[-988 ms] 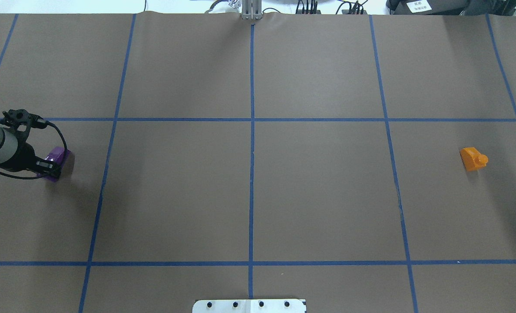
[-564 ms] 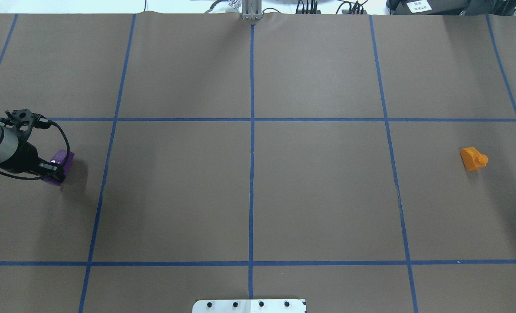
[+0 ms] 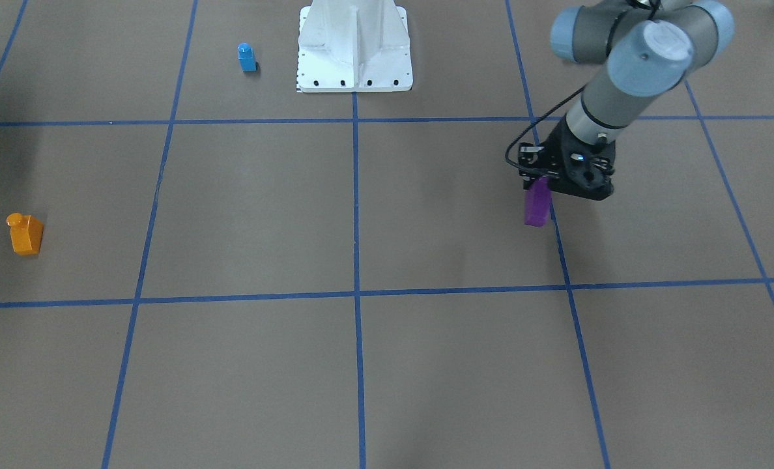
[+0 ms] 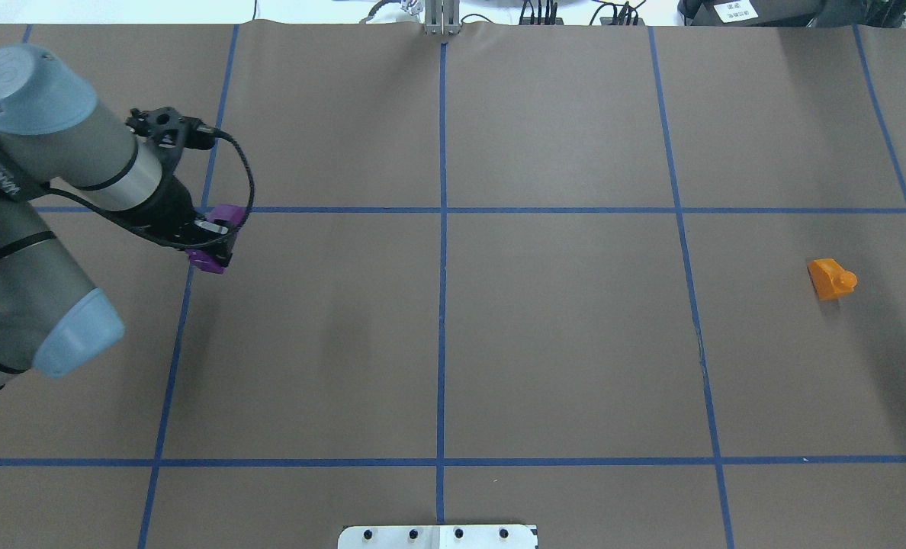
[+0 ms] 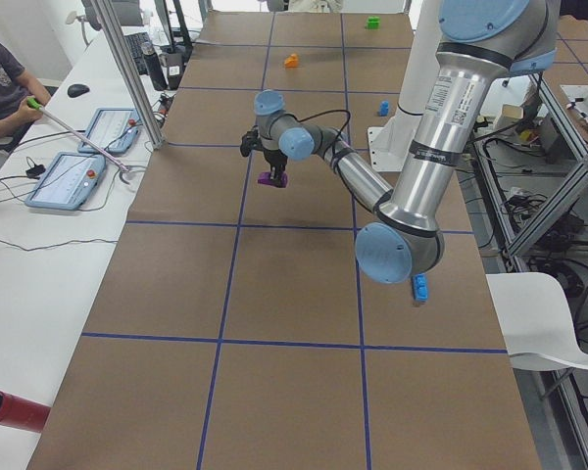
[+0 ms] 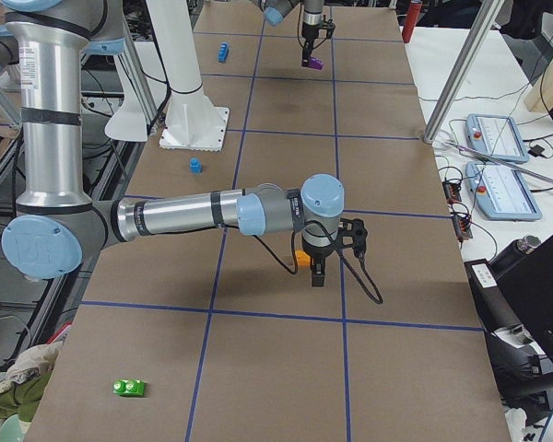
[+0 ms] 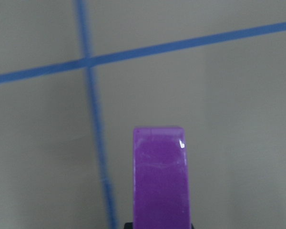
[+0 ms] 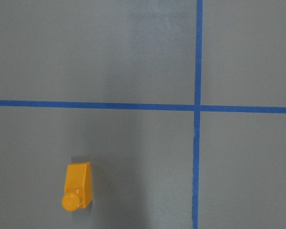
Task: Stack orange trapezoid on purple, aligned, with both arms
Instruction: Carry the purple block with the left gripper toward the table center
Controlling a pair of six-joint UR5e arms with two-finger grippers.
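My left gripper [image 4: 215, 238] is shut on the purple block [image 4: 229, 215] and holds it above the table, over a blue tape line. The purple block also shows in the front view [image 3: 537, 205] and in the left wrist view [image 7: 159, 176], hanging below the left gripper [image 3: 544, 181]. The orange trapezoid [image 4: 830, 279] lies on its side on the table at the far right, also in the front view [image 3: 25, 233] and the right wrist view [image 8: 77, 187]. My right gripper [image 6: 317, 273] shows only in the exterior right view, close by the orange trapezoid [image 6: 300, 259]; it is empty, but I cannot tell whether it is open.
A small blue one-stud block [image 3: 247, 57] stands beside the white base pedestal [image 3: 354, 45]. A long blue brick [image 5: 420, 288] and a green block [image 6: 129, 388] lie on the table on the robot's side. Blue tape lines grid the brown table.
My left gripper has lifted the purple block and carried it right and farther from the robot. The orange trapezoid has not moved.
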